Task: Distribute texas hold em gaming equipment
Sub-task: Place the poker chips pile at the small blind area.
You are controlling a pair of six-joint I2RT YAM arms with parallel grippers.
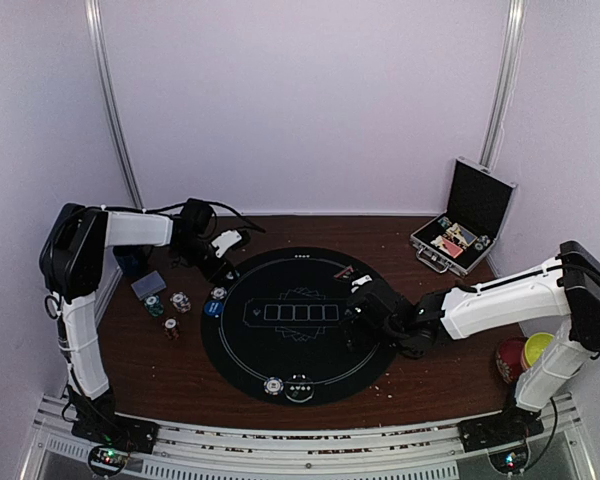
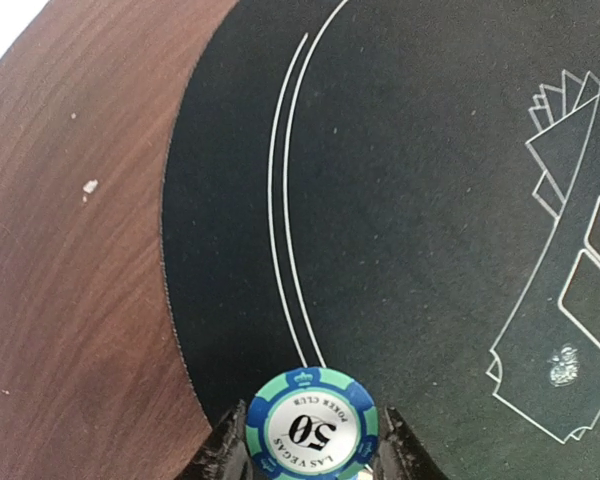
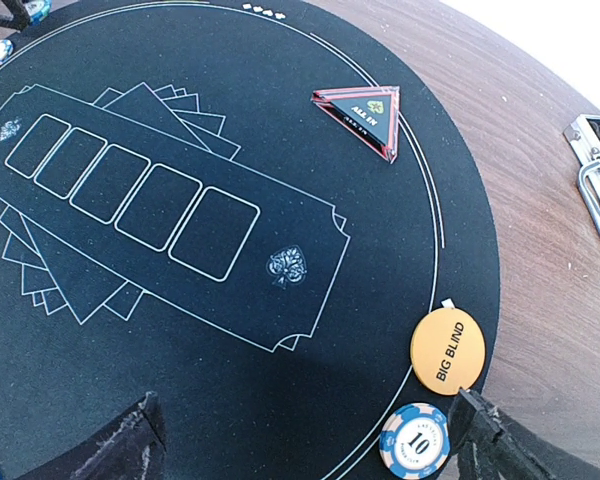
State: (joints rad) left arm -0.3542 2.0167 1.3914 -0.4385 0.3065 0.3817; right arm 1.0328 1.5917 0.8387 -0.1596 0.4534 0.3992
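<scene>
Item one: my left gripper, closed on a green-and-blue chip marked 50, held face-up at the bottom centre of the left wrist view, above the left rim of the round black mat. Item two: my right gripper, jaws spread wide and holding nothing, poised over the right part of the mat. Item three: a blue chip marked 10, flat on the mat at the lower right of the right wrist view, nearer the right-hand finger. Item four: an orange disc lettered BIG BLIND, just above that chip at the mat's edge. Item five: a red triangle marker, flat on the mat at the upper centre of the same view. Item six: a blue disc at the mat's left edge in the top view. Item seven: a grey deck of cards and three stacks of chips on the brown bench, left of the mat. Item eight: one chip near the mat's bottom rim. Item nine: an open case, upper right. Item ten: red and yellow bowls, right edge.
</scene>
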